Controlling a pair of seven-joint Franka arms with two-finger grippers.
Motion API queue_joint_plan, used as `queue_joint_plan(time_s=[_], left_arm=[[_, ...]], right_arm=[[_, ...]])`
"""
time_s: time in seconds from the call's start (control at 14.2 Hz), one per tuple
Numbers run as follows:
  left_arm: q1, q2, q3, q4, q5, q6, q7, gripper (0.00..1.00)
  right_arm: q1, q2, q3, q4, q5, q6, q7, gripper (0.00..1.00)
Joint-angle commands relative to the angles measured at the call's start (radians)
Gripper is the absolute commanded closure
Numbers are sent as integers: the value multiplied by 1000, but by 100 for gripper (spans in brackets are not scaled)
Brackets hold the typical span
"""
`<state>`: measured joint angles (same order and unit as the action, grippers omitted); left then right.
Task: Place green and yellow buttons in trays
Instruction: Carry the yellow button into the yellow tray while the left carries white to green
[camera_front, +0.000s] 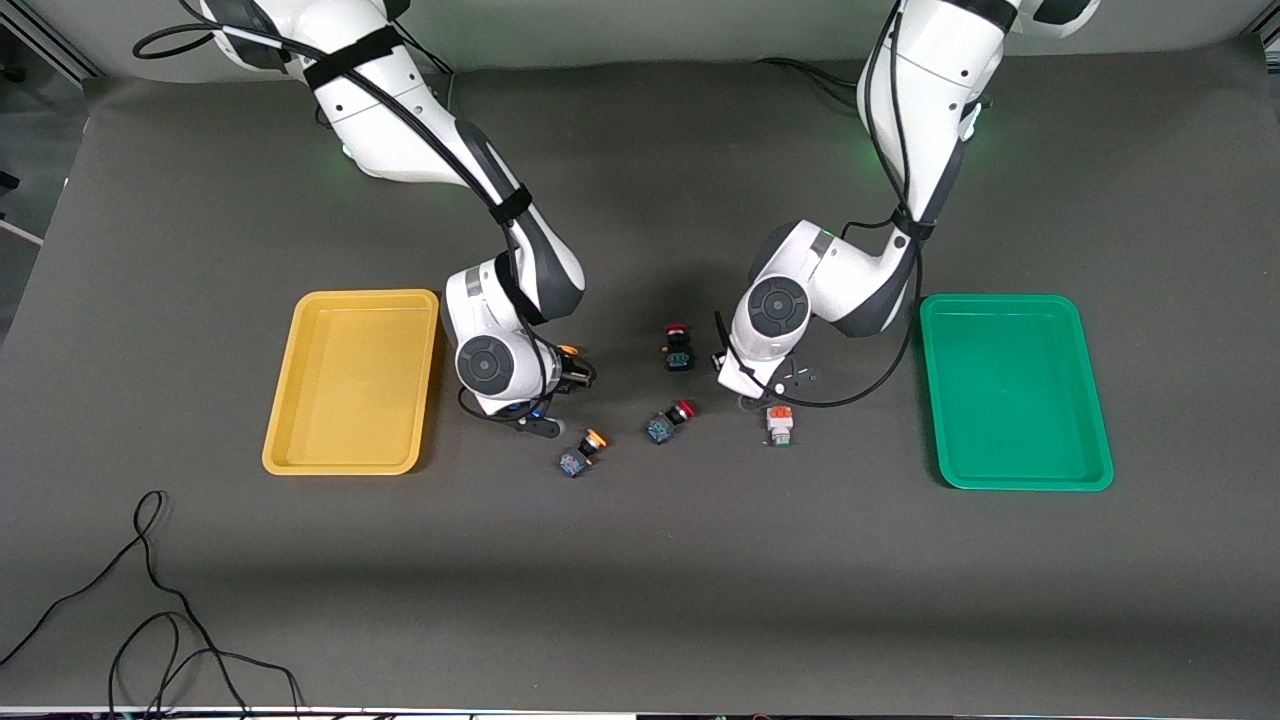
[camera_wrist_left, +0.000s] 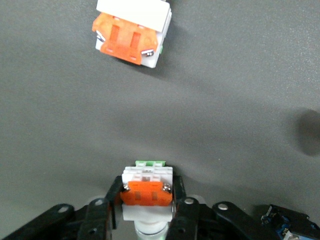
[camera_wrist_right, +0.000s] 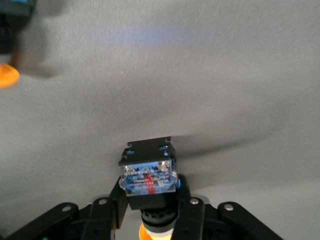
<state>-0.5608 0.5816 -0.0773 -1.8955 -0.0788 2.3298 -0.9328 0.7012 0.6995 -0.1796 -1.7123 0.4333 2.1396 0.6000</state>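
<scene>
Between the left gripper's (camera_wrist_left: 146, 212) closed fingers sat a white green-tipped button (camera_wrist_left: 147, 190), clamped on both sides, low over the grey mat (camera_front: 640, 560). Its twin button (camera_front: 779, 424) lay just beside, nearer the front camera. The right gripper (camera_wrist_right: 150, 210) pinched a yellow-capped button (camera_wrist_right: 149, 177). Outward stood the green tray (camera_front: 1100, 440) and yellow tray (camera_front: 290, 420).

High front camera — two close wrist-cams

Even overhead light, front view sharp; soft shadows under both arms on the dark grey table mat (camera_front: 640, 560). Right wrist view's corner blurred.
</scene>
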Motion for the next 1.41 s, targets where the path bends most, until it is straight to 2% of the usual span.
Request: queue_joint_plan(time_s=[0.0,0.14,0.21,0.35,0.56,0.71,0.85,1.06,1.13,1.2,1.34], left_arm=[[2,-31,7,16,-10,-32,-15,96],[40,-112,7,73,-6,-221,40,96],[71,-162,5,105,-12,-325,127,96],[120,-259,5,119,-18,-435,256,96],[212,-339,7,112,-19,-522,440,98],[299,-374,13,86,0,-578,538,98],[404,-397,13,56,65,-586,629,98],[527,-339,13,27,149,-509,753,98],[554,-313,13,-5,154,-439,775,98],[580,-275,13,-32,155,-353,782,98],[596,-174,14,-69,168,-198,786,97]], right_arm=[[-75,-139,-11,11,24,-160,-26,100],[-144,-259,-44,16,-5,-292,-63,100],[-163,-303,-85,14,-27,-355,-118,100],[-163,-336,-205,5,-77,-446,-249,100],[-172,-286,-328,-64,-143,-419,-492,100],[-175,-237,-383,-101,-146,-371,-632,100],[-201,-177,-397,-131,-146,-318,-738,100],[-207,-95,-397,-170,-145,-201,-807,100],[-207,-78,-397,-168,-145,-192,-810,40],[-206,-71,-397,-162,-143,-191,-821,1],[-198,-84,-396,-139,-134,-210,-804,0]])
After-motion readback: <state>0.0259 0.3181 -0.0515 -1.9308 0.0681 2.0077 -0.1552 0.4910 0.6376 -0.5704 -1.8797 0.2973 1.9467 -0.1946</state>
